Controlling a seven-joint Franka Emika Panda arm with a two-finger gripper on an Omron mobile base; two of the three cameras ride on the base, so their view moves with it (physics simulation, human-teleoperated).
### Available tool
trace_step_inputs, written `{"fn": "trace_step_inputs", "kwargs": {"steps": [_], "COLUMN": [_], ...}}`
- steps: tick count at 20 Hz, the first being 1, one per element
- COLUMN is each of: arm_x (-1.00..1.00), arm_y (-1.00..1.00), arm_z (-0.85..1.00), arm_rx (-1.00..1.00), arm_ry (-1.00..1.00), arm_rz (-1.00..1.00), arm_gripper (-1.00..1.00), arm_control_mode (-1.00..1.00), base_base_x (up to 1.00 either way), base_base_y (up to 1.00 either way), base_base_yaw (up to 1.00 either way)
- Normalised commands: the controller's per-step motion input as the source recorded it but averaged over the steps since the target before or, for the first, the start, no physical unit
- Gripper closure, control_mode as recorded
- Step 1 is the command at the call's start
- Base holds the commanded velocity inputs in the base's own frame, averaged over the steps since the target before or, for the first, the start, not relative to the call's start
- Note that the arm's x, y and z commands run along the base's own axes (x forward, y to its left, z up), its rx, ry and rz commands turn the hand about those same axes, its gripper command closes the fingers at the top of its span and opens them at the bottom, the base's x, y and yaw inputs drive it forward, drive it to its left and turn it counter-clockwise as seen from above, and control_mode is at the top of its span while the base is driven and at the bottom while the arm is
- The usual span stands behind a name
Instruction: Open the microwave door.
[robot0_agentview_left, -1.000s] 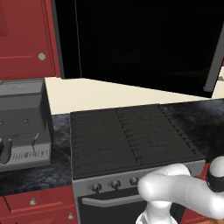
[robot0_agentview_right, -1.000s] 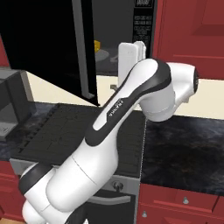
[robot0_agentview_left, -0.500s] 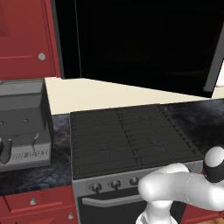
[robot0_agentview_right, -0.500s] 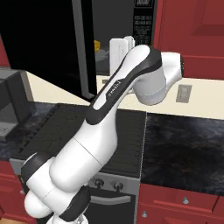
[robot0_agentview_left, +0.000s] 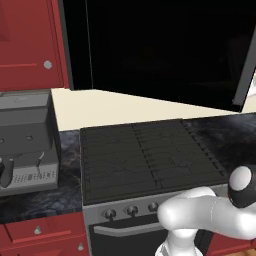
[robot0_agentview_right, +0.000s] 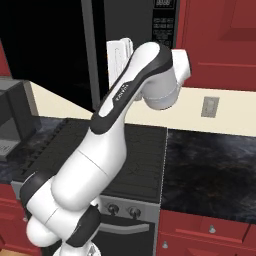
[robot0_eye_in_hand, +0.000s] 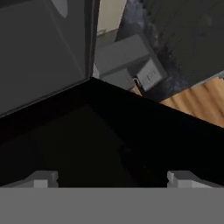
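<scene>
The microwave door (robot0_agentview_left: 165, 50) is a glossy black panel standing swung out over the stove, with its grey bar handle (robot0_agentview_left: 245, 70) at the right edge. From the right base view the door (robot0_agentview_right: 45, 50) is at the left and its handle (robot0_agentview_right: 92, 55) runs down its free edge. My white hand (robot0_agentview_right: 120, 52) is raised just behind that edge, between the door and the microwave body. In the hand view the gripper (robot0_eye_in_hand: 113, 179) is open, its fingertips (robot0_eye_in_hand: 41, 179) wide apart against the black door (robot0_eye_in_hand: 131, 144), holding nothing.
Below lies the black stove top (robot0_agentview_left: 145, 155) with knobs and the oven door's horizontal handle (robot0_agentview_left: 125, 227). A grey appliance (robot0_agentview_left: 25, 135) sits on the dark counter at left. Red cabinets (robot0_agentview_left: 30, 45) flank the microwave, and its control panel (robot0_agentview_right: 165, 22) and a wall outlet (robot0_agentview_right: 210, 106) are at the right.
My elbow has swung up and to the left while the hand stayed behind the door's free edge. The door's handle edge has shifted slightly further outward.
</scene>
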Motion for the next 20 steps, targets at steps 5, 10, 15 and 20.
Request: {"fn": "trace_step_inputs", "kwargs": {"steps": [5,10,15,20], "arm_x": [-0.9,-0.97,-0.9,-0.71], "arm_y": [0.87,1.0,1.0,1.0], "arm_z": [0.33,0.4,0.28,0.08], "arm_rx": [0.0,0.0,0.0,0.0], "arm_ry": [0.1,0.1,0.08,0.03], "arm_rz": [0.31,0.31,0.28,0.21], "arm_gripper": [-1.0,-1.0,-1.0,-1.0], "arm_control_mode": [-1.0,-1.0,-1.0,-1.0], "base_base_x": [0.0,0.0,0.0,0.0], "base_base_y": [0.0,0.0,0.0,0.0], "base_base_yaw": [0.0,0.0,0.0,0.0]}}
